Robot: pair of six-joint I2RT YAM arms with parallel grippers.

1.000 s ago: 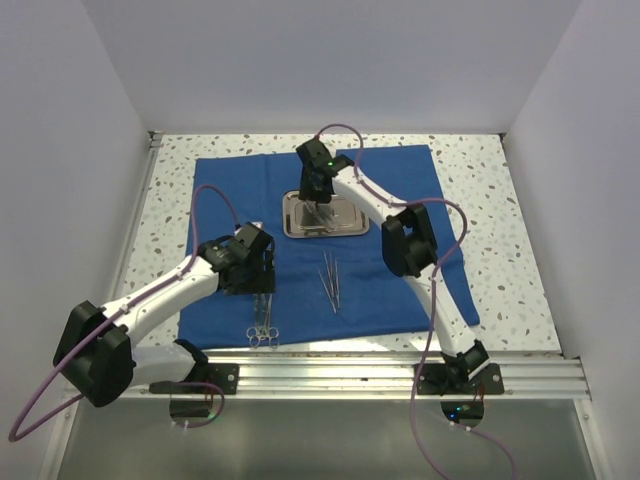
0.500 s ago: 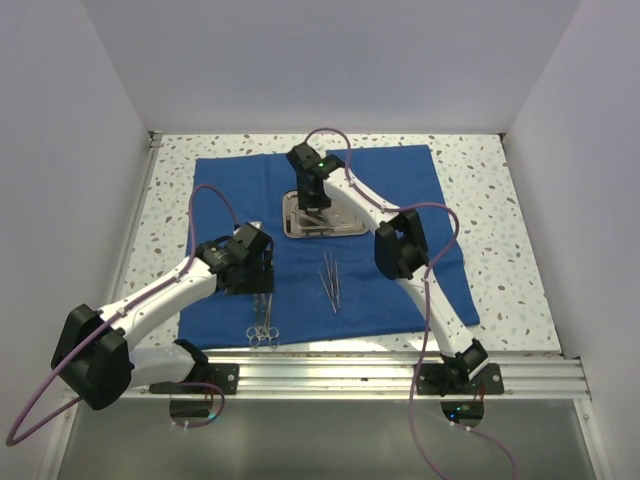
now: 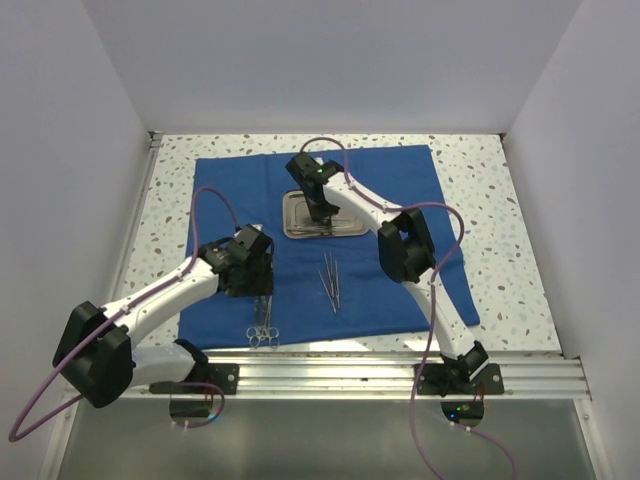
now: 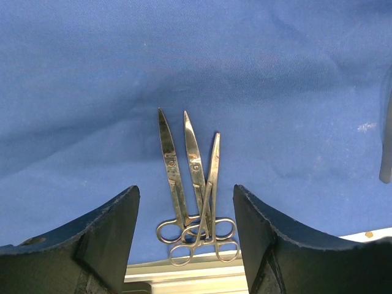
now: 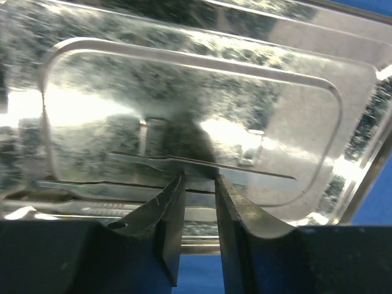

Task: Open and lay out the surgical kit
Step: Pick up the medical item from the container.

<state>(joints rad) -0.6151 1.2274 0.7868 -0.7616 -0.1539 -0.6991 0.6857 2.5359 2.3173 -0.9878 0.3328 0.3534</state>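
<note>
The surgical kit's royal-blue cloth [image 3: 400,180] lies spread flat on the table. On it at the back stands the shiny steel tray [image 3: 350,230]. My right gripper [image 3: 318,205] points down into the tray [image 5: 184,92]. It is open by a narrow gap [image 5: 199,176], with its tips at thin flat steel instruments [image 5: 263,173] lying on the tray floor. Thin tweezers [image 3: 330,280] lie on the cloth mid-front. Scissors and forceps [image 3: 262,325] lie overlapped near the front edge. My left gripper [image 4: 185,190] hovers open above them [image 4: 190,177], holding nothing.
A metal rail [image 3: 350,370] runs along the near edge, just beyond the instruments' ring handles [image 4: 184,272]. Speckled tabletop [image 3: 490,200] shows around the cloth. White walls close in the left, back and right sides. Purple cables loop off both arms.
The right gripper has shifted slightly within the tray and its jaws have narrowed. The left gripper has hardly moved and stays open over the scissors and forceps.
</note>
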